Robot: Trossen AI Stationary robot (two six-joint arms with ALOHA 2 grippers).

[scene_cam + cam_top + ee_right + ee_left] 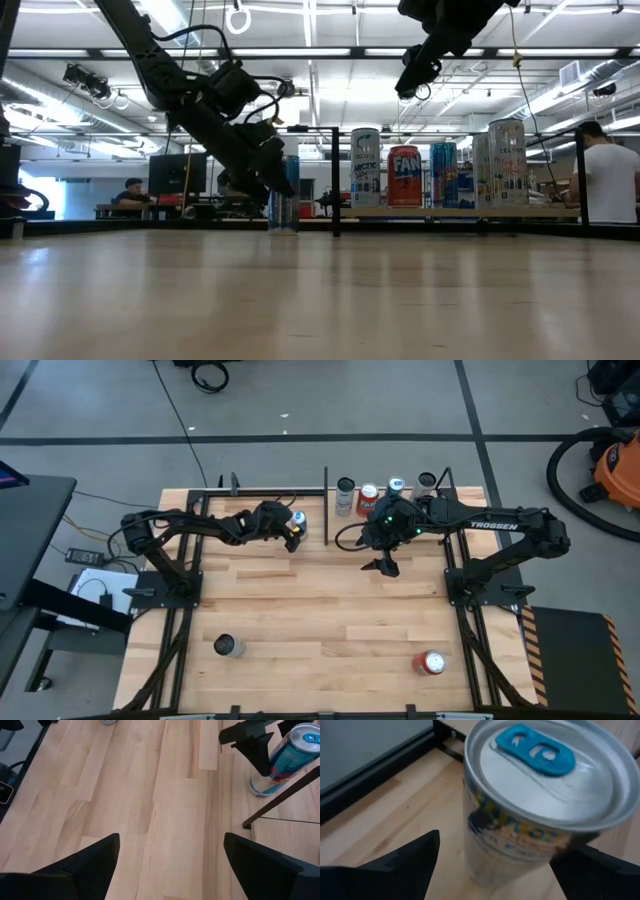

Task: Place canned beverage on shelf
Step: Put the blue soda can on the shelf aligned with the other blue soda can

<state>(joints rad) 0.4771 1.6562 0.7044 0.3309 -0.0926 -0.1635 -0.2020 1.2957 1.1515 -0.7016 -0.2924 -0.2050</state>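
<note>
My left gripper (293,536) brackets the can (299,520) at the table's far edge, fingers spread to either side of it. The left wrist view shows a clear gap on both flanks, so the jaws stand open and nothing is yet gripped.

The can stands upright on the table (300,610), long axis vertical, blue tab up, just left of the black post that marks the shelf's near corner. In the low view the can (283,195) rests on the planks while the shelf (450,212) sits a step higher, already carrying five upright cans (432,175).

From the can, the shelf (420,510) lies at about 3 o'clock in the high view, with its rod edge between them. I judge the coming move turns on that: close, lift clear of the rod, then carry right.

My left arm is plainly the nearer one. My right gripper (385,565) hangs raised over mid-table just in front of the shelf, fingers spread and empty, waiting.

Two more cans (229,647) lie well apart near the table's front edge, at roughly 6 o'clock from both arms.
</note>
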